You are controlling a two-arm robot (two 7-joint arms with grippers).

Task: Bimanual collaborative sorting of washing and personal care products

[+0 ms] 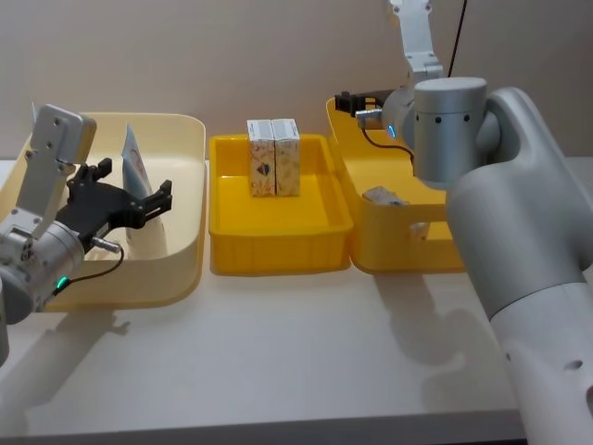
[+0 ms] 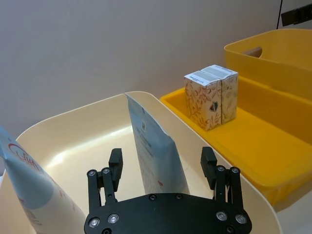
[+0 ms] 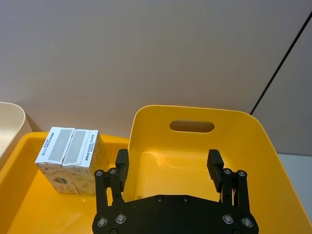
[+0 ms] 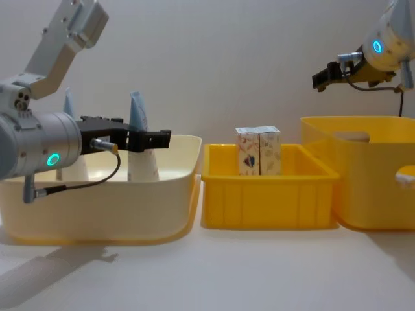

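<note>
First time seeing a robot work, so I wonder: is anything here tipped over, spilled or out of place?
Nothing stands out. Two cartons stand upright in the yellow tray, and two tubes stand in the cream tub. The left gripper is open over the cream tub, the right gripper open over the yellow tub.

cream tub (image 2: 83,131): glossy plastic | cartons (image 2: 211,96): matt printed card | tube (image 2: 156,151): smooth plastic

Behind the white table (image 1: 278,362) a plain pale wall (image 1: 232,56) is seen, crossed by a thin dark line (image 3: 282,61).
</note>
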